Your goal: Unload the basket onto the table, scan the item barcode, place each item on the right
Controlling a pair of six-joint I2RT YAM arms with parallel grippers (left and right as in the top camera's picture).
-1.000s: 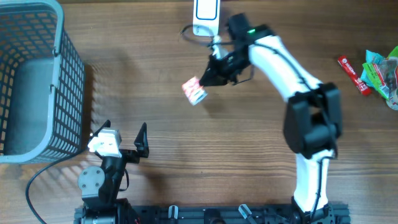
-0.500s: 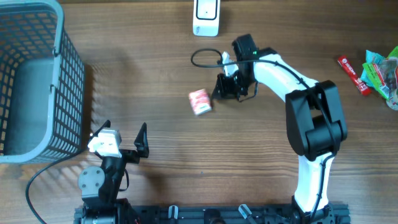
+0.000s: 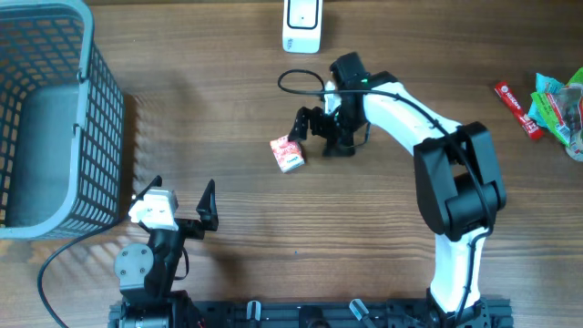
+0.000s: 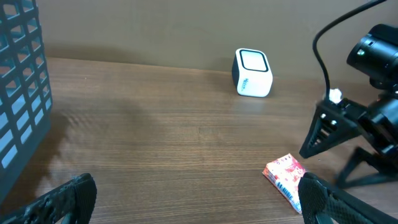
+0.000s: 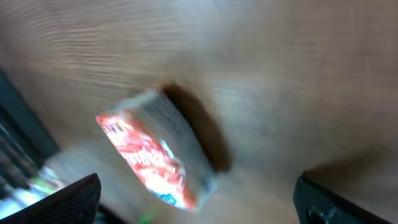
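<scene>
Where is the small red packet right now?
In the overhead view the red packet lies on the table, just left of the open right gripper, nearer the robot than the white scanner.

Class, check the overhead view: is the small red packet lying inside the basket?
No, the red packet lies on the wooden table beside the right end effector, far from the basket.

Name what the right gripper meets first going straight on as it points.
Most likely the red packet, lying on the table just ahead of the right gripper and its open fingers; depth is unclear.
</scene>
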